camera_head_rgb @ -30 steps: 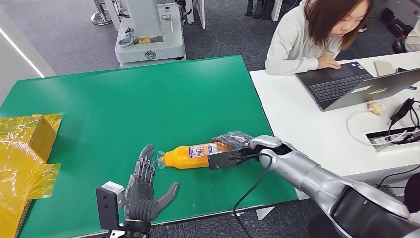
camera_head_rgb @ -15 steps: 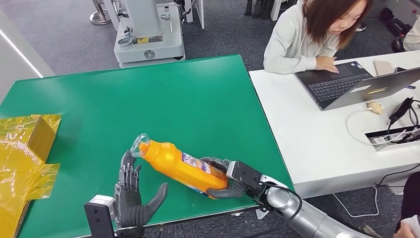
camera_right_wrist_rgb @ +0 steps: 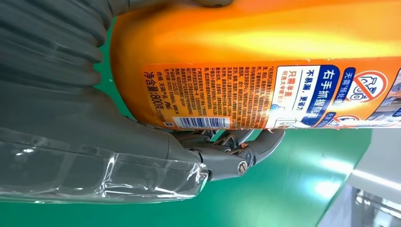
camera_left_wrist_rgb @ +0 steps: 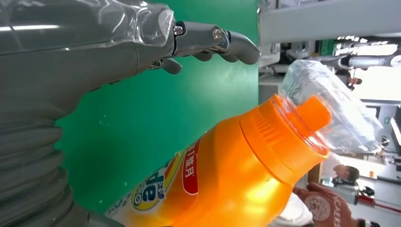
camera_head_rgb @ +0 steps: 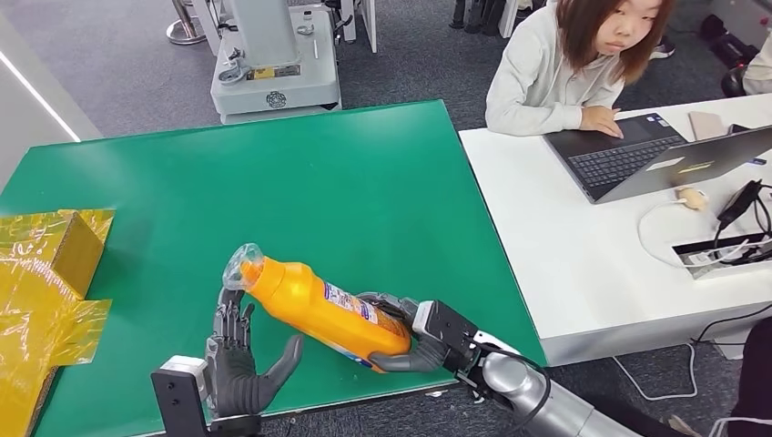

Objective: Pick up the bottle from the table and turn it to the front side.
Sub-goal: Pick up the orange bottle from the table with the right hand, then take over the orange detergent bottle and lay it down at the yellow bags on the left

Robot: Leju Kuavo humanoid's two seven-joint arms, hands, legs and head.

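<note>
Over the green table (camera_head_rgb: pixel 273 173) I see my right hand (camera_head_rgb: pixel 401 341) grasping the base of the orange bottle (camera_head_rgb: pixel 314 305), which is tilted clear of the table, cap end raised. Just beside the cap, my left hand (camera_head_rgb: pixel 238 360) hangs released, fingers spread.

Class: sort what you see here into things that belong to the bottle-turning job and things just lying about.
Job: bottle, right hand holding it, left hand open beside it, green table.
Lying about: yellow box, laptop, white desk.
</note>
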